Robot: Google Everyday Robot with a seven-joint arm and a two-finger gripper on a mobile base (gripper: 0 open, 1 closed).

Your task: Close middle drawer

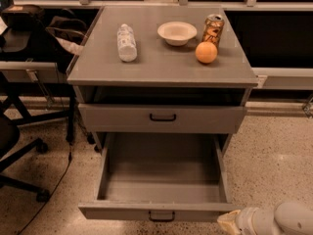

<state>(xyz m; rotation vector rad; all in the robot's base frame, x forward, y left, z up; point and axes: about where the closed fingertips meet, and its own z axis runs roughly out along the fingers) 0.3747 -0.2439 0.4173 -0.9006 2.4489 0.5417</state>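
Observation:
The middle drawer (161, 210) of the grey metal cabinet (161, 72) is pulled far out. Its deep grey tray is empty, and a small dark loop handle (161, 216) sits on its flat front at the bottom of the camera view. My gripper (229, 222) is at the bottom right, low down, right beside the drawer front's right corner. The pale arm runs off to the right edge. The uppermost drawer (162, 118) stands slightly out above it. The lowest drawer is out of view.
On the cabinet top lie a plastic bottle (126, 42), a white bowl (177, 32), a can (213, 29) and an orange (206, 52). An office chair base (19, 155) and a desk (29, 70) stand at the left. Speckled floor (274, 160) lies at the right.

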